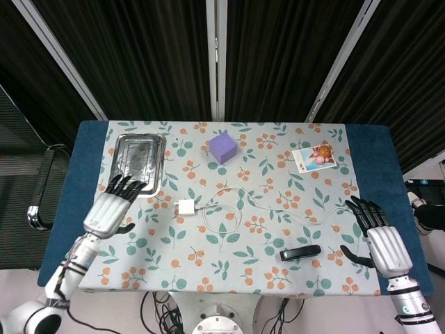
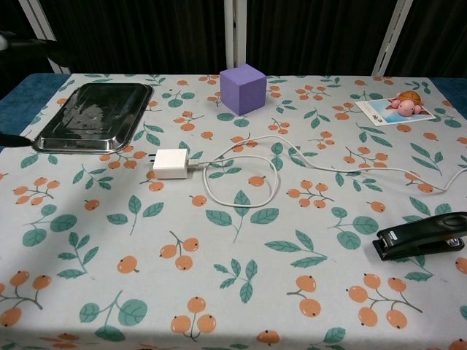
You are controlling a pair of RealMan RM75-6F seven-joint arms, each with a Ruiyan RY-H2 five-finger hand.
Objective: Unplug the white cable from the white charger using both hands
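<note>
The white charger (image 1: 187,207) (image 2: 171,162) lies near the middle of the floral tablecloth with the white cable (image 1: 240,204) (image 2: 241,191) plugged into its right side; the cable loops and runs off to the right. My left hand (image 1: 111,207) hovers open over the cloth, left of the charger, fingers spread near the tray's front edge. My right hand (image 1: 379,235) is open at the table's right edge, close to the cable's far end. In the chest view only dark fingers and, below them, a thumb tip show at the left border.
A metal tray (image 1: 138,163) (image 2: 91,115) sits at the back left, a purple cube (image 1: 223,147) (image 2: 244,88) at the back middle, a card with a turtle toy (image 1: 316,156) (image 2: 398,107) at the back right. A black stapler (image 1: 300,252) (image 2: 422,235) lies front right.
</note>
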